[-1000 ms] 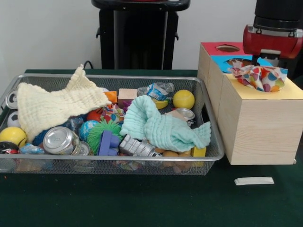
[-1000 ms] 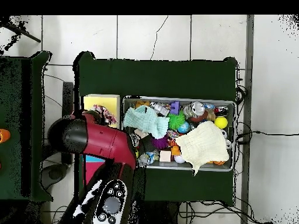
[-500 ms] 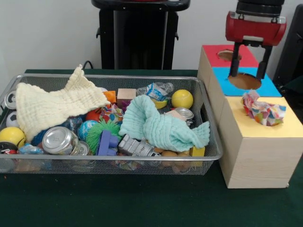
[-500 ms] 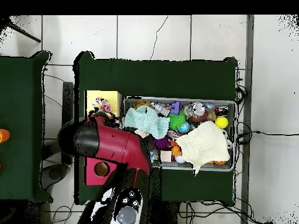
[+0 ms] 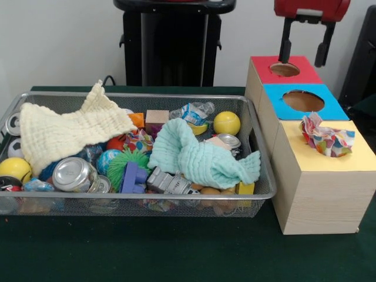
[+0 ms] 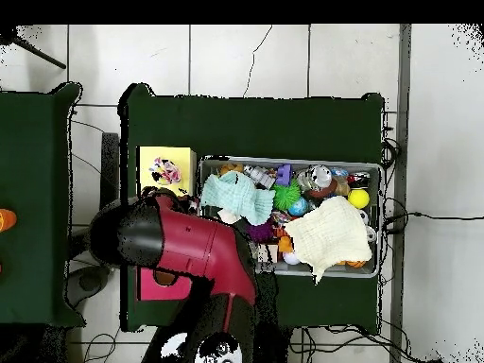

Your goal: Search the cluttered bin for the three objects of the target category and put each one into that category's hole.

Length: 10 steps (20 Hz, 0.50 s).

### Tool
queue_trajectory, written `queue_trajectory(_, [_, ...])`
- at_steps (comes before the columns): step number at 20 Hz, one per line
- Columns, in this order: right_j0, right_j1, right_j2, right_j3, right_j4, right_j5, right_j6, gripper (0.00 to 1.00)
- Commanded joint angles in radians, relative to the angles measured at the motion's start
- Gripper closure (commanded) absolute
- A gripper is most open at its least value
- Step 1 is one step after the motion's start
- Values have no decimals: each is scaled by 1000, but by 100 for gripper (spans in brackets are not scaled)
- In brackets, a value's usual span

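A green-covered table (image 5: 176, 252) carries a wire basket (image 5: 258, 194) and three wooden cubes in a row: red-topped, then blue-topped beneath the gripper (image 5: 304, 57), then yellow-topped (image 5: 320, 188).

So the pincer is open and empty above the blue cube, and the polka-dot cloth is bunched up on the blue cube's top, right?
Not quite. The front view shows the polka-dot cloth bunched on the yellow cube, not the blue one. The rest holds: the pincer hangs open and empty above the blue cube.
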Motion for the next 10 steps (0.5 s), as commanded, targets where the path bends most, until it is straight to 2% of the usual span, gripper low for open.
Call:
queue_trajectory(1, [-26,6,54,78,-42,72,123,0])
queue_trajectory(4, [-43,28,75,81,-46,22,118,0])
queue_trajectory(10, [-88,23,106,118,-62,-33,73,0])
